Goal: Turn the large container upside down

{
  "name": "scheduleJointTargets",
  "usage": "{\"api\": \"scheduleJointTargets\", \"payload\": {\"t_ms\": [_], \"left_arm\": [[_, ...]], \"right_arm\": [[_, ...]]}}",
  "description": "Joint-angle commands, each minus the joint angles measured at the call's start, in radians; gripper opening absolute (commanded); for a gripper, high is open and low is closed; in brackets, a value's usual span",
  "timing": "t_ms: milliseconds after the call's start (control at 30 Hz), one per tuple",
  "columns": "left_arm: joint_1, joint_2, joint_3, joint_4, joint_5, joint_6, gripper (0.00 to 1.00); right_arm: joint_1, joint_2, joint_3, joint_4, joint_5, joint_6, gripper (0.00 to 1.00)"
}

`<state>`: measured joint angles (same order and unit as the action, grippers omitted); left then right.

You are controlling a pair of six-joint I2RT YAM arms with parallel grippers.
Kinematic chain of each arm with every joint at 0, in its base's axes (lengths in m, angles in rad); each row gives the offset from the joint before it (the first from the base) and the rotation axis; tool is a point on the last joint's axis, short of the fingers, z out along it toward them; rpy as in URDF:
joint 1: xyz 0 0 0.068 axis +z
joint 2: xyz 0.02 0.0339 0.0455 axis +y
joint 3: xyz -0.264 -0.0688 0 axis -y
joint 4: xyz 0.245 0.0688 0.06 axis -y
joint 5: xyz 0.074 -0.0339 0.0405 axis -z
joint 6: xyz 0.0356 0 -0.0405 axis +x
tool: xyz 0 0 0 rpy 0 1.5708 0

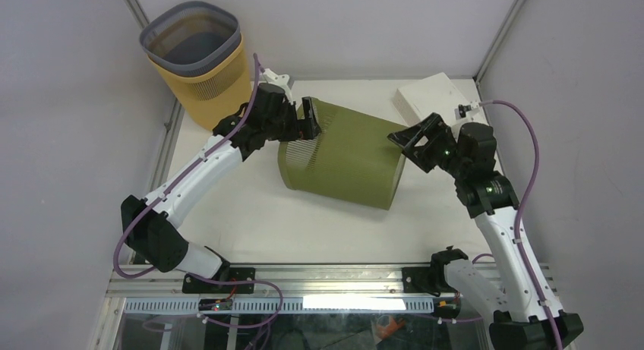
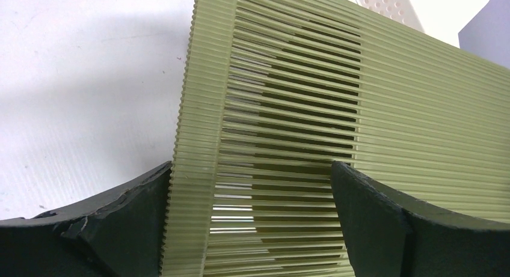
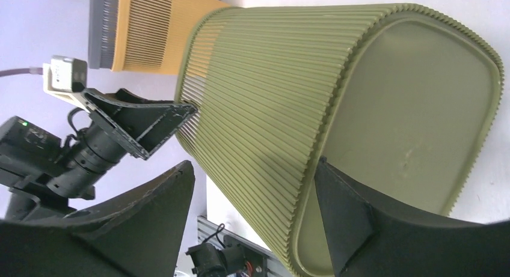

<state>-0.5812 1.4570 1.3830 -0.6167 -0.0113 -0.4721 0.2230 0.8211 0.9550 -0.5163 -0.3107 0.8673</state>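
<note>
The large olive-green ribbed container [image 1: 342,156] lies on its side in the middle of the table, mouth to the left, flat base to the right. My left gripper [image 1: 304,121] is at the upper rim of the mouth. In the left wrist view it [image 2: 249,199] stands open, with the slatted wall [image 2: 391,97] between its spread fingers and the rim band against the left finger. My right gripper [image 1: 414,141] is at the base's far corner. It [image 3: 252,205] stands open astride the base edge of the container [image 3: 288,79], one finger [image 3: 355,223] against the flat bottom.
A yellow basket with a grey basket nested in it stands upright at the back left, close to the left arm. A white perforated box [image 1: 429,96] lies at the back right behind the container. An aluminium rail [image 1: 304,278] runs along the near edge. Walls enclose both sides.
</note>
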Motion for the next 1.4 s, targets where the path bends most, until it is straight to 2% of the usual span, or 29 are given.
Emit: {"api": "scheduleJointTargets", "payload": {"t_ms": [0, 367, 600, 1000, 1367], "left_arm": [[-0.025, 0.033, 0.002, -0.001, 0.051, 0.017, 0.95], [-0.025, 0.075, 0.004, 0.06, 0.094, 0.016, 0.95], [-0.025, 0.117, 0.01, 0.085, 0.1, 0.025, 0.95], [-0.023, 0.186, -0.068, 0.122, 0.033, 0.071, 0.96], [-0.021, 0.249, -0.058, 0.124, -0.047, 0.093, 0.97]], "right_arm": [[0.006, 0.017, 0.112, 0.264, -0.127, 0.091, 0.76], [0.014, 0.076, 0.171, 0.424, -0.178, 0.159, 0.75], [0.022, 0.096, 0.199, 0.422, -0.169, 0.137, 0.74], [0.025, 0.099, 0.158, 0.405, -0.169, 0.118, 0.74], [0.069, 0.219, 0.313, 0.435, -0.167, 0.051, 0.74]]}}
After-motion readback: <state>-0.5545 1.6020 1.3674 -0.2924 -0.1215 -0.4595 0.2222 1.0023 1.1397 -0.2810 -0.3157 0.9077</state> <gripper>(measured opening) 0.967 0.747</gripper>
